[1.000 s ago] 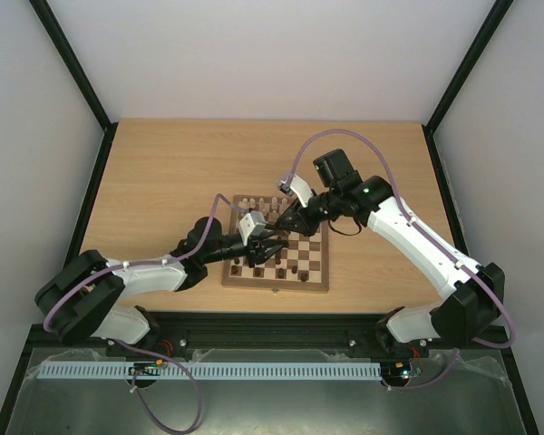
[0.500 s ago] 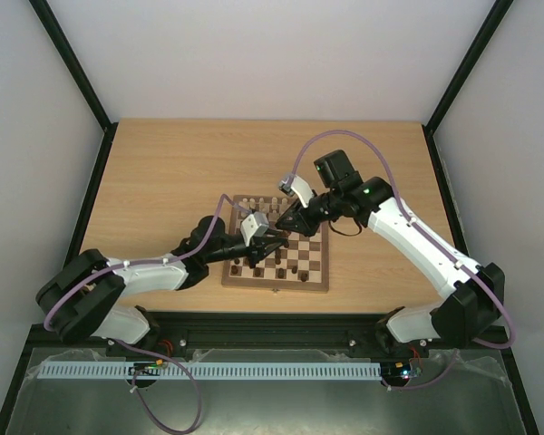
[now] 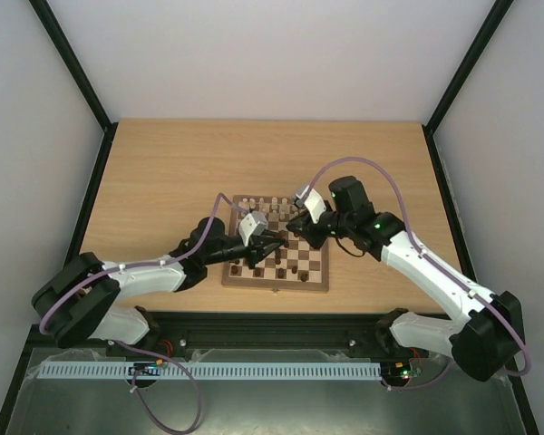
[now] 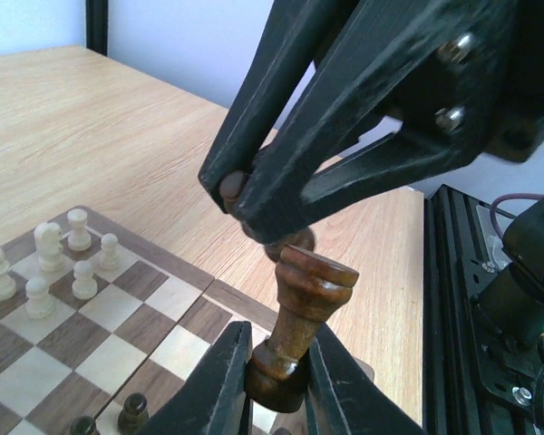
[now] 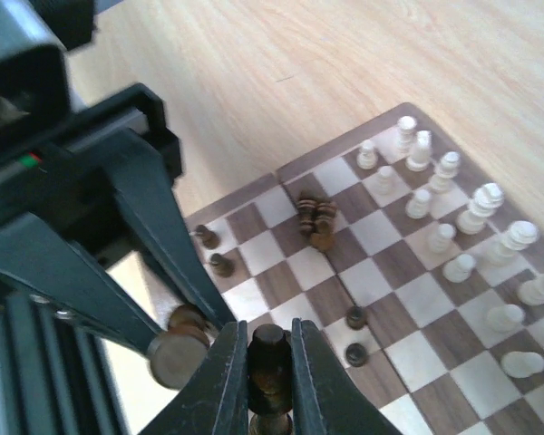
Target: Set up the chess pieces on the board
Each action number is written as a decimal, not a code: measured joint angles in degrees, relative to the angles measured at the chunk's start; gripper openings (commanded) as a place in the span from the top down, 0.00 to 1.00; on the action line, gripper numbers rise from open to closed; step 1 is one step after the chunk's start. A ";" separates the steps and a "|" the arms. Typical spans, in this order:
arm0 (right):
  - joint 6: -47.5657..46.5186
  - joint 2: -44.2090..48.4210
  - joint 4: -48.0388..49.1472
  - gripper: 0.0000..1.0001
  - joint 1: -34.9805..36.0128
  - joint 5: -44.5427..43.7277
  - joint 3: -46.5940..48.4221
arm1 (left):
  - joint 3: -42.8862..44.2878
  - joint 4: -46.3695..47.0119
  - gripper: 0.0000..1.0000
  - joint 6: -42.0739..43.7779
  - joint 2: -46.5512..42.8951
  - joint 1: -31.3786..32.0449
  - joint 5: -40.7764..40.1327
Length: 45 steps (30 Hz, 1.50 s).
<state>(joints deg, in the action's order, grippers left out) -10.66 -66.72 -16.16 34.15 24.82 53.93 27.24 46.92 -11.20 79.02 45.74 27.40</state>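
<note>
Chess pieces (image 5: 483,207) were only partly set up on the board (image 5: 381,272): pale ones stood ranked at right in the right wrist view, dark ones sat loose mid-board, while the left gripper (image 4: 277,367) and right gripper (image 5: 269,362) each clenched one dark piece (image 4: 301,299) above it.

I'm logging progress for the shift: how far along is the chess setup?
Partly done: the cream pieces stand in two rows along one edge of the board. In hand: the left jaws grip a tall brown piece by its base, the right jaws grip a second brown piece. Left: a brown cluster mid-board and scattered brown pawns await their squares.
</note>
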 measured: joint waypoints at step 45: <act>3.08 -3.67 39.56 0.63 -1.22 -9.62 -26.56 | -4.68 -16.41 0.89 -6.47 -17.20 0.00 -9.01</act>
<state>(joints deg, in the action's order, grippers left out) -7.57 -70.39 23.40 32.93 15.20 27.38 22.57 30.50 -17.67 61.82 45.74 18.39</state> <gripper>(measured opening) 0.327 0.155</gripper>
